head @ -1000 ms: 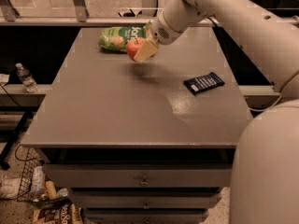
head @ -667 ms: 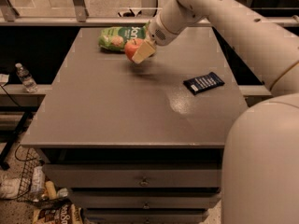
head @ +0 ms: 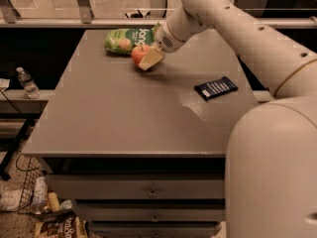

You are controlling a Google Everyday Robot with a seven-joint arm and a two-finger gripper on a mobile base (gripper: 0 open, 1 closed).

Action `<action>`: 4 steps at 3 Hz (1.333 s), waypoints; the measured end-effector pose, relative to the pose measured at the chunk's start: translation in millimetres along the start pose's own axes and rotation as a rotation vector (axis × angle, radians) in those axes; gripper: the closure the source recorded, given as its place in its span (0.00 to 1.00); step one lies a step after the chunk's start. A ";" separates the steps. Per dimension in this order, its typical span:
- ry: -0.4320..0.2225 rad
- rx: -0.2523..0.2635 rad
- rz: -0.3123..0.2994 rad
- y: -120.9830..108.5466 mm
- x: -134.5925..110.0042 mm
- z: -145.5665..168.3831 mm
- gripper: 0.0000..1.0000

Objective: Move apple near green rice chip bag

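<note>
Over the last second we see the gripper (head: pixel 146 59) carry the apple (head: pixel 138 52) a little to the left along the far part of the table (head: pixel 124 113), closing the gap to the green bag (head: pixel 128 39). The bag itself has not shifted, and neither has the dark wrapper (head: pixel 216 88) on the right side of the table.

Now the apple sits just in front of the bag's near edge, just beside it or perhaps touching; we cannot tell which. It is low over the tabletop, and we cannot say whether it already rests on the surface. The gripper is clenched around the apple, with one pale finger showing on its near right side.

We judge the carrying part of the job nearly finished: the apple is already close to the bag, so what remains is to set it down, let go, and draw the arm away without nudging either thing.

Counting: one apple, one green bag, one dark wrapper, one gripper on one arm. Off the table at the left stands one water bottle (head: pixel 26 82).
</note>
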State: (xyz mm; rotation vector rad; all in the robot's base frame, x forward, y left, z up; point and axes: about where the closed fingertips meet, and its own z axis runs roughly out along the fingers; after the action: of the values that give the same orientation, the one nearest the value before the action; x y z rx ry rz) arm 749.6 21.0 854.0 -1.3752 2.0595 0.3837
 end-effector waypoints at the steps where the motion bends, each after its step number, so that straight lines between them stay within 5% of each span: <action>1: 0.002 -0.004 -0.001 1.6 0.1 2.2 0.82; 4: 0.009 -0.020 -0.002 5.6 0.9 12.3 0.12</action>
State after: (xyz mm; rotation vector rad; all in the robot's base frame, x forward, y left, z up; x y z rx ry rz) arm 748.4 29.5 843.5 -1.3929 2.0662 0.3985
